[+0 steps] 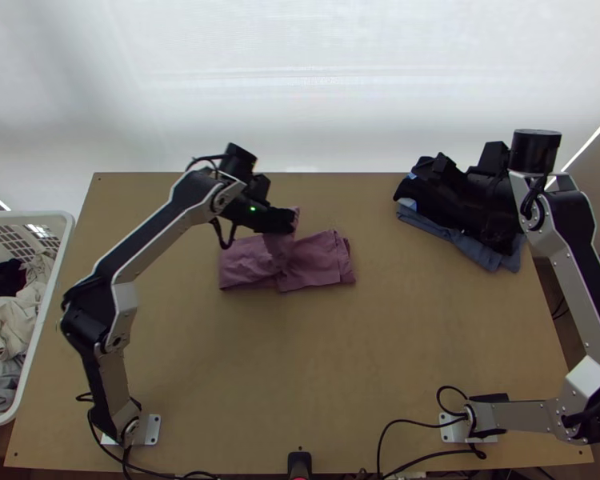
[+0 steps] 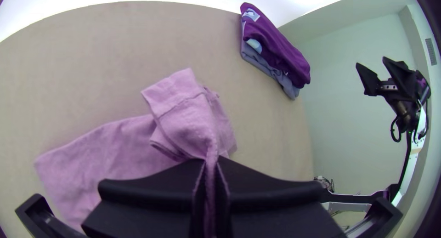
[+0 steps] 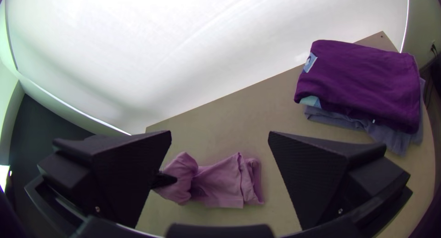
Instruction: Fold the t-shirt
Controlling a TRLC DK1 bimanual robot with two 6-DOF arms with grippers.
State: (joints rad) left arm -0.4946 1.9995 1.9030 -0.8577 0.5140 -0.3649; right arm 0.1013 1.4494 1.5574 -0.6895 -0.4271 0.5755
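Observation:
The pink t-shirt (image 1: 316,260) lies as a folded strip at the table's middle, its central part lifted. My left gripper (image 1: 288,220) is above the strip, shut on that raised part. In the left wrist view a ridge of the t-shirt (image 2: 183,114) runs between the pressed-together fingers of my left gripper (image 2: 210,173). My right gripper (image 1: 452,172) hangs over the folded pile at the back right. The right wrist view shows my right gripper (image 3: 220,141) with its fingers wide apart and nothing held, and the t-shirt (image 3: 220,183) farther off.
A pile of folded clothes (image 1: 492,252), dark purple (image 3: 363,82) over grey-blue (image 3: 390,137), lies at the table's back right. A white basket (image 1: 40,320) of loose clothes stands at the left edge. Bare wood (image 1: 300,368) stretches in front of the t-shirt.

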